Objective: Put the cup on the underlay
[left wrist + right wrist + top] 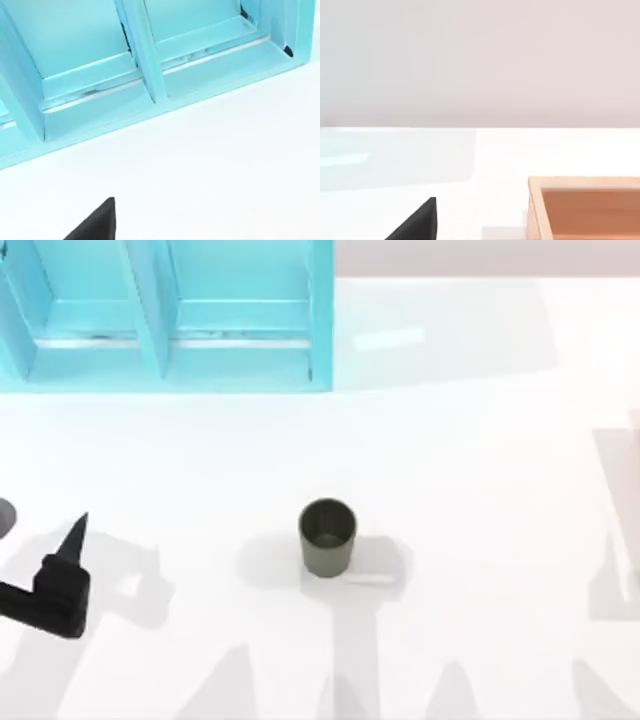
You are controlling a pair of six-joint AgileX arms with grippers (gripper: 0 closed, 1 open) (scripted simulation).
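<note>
**Colours on the bench**

The bench (480,460) is plain white, crossed by soft grey shadows. The cup (327,538) is a dark, matte olive-grey with no pattern, darker inside. The shelf unit (170,315) at the back is light turquoise throughout, with paler streaks along its ledges. The left hand (72,540) is solid black. An orange-tan wooden tray (585,207) has a paler rim.

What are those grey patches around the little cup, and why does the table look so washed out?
Top view: the cup casts soft grey shadows to both sides on the bright white table, and the left gripper shadows its own patch. Right wrist view: a pale bluish reflection lies across the table.
</note>
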